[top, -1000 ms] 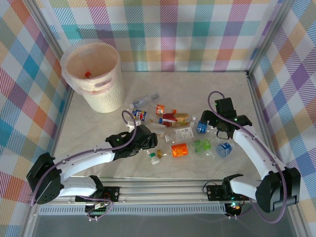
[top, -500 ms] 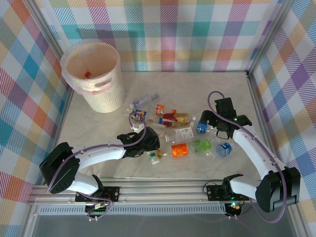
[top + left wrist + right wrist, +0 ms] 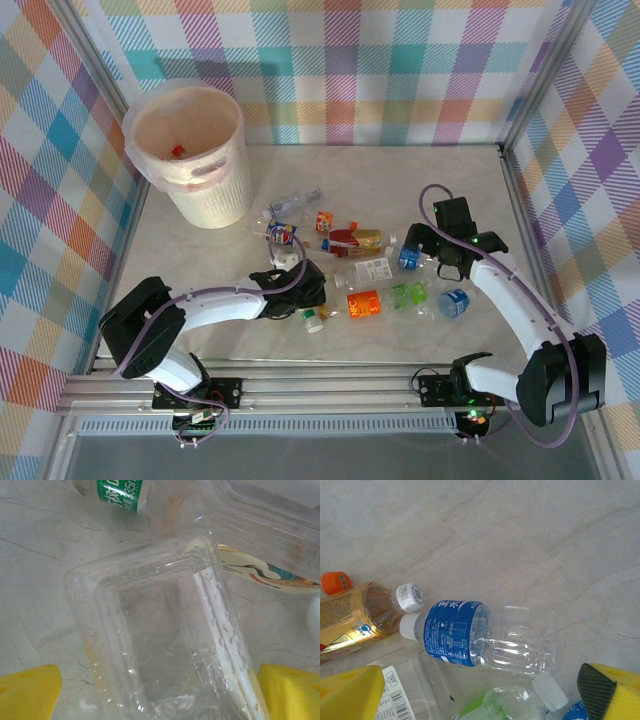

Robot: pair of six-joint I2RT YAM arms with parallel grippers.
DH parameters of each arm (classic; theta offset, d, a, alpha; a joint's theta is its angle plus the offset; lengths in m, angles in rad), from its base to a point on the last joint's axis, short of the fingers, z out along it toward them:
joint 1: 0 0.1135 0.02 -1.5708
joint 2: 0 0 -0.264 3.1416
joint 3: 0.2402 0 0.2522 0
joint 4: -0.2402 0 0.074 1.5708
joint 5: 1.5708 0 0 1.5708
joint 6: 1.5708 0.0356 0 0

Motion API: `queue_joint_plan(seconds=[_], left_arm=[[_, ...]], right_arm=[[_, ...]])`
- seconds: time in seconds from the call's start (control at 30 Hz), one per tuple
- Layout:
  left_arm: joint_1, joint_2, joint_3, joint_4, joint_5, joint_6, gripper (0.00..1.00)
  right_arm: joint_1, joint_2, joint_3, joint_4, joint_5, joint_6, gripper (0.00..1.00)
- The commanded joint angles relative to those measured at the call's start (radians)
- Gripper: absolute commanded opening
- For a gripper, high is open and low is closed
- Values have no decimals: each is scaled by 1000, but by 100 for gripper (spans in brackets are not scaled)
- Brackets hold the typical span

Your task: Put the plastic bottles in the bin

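Now, among the plastic bottles [image 3: 363, 303] strewn mid-table, the left gripper [image 3: 298, 287] spreads its fingers astride a crushed clear bottle [image 3: 160, 645]; the right gripper [image 3: 480, 692] gapes over a blue-labelled bottle [image 3: 470, 640]. Slick, dented plastic could squirt free well short of the bin [image 3: 215, 195], far-left.

The bin [image 3: 215, 200] stands in the far left corner of the table [image 3: 180, 260]. The plastic bottles [image 3: 362, 270] lie scattered across the middle of the surface, right of the bin and closer to the near edge, several of them touching. The left gripper [image 3: 300, 285] sits at the left end of the scatter, with one bottle [image 3: 155, 645] under and between its fingers. The right gripper [image 3: 422, 252] sits at the right end, over another bottle [image 3: 485, 642] lying on its side.
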Motion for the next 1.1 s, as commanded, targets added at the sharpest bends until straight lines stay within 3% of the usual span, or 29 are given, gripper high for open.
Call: queue_joint_plan(seconds=[0.0,0.47,0.77,1.07], left_arm=[[13,21,17,10,-6,-4,100],[85,32,-36,-39,-2,-70,96],[119,17,-50,-75,-34,-80,82],[145,-30,-56,-119,-81,-68,57]], right_arm=[[5,9,-5,15,0,8,100],[4,19,-3,18,0,10,100],[5,22,0,17,-4,14,100],[5,27,4,17,-5,16,100]])
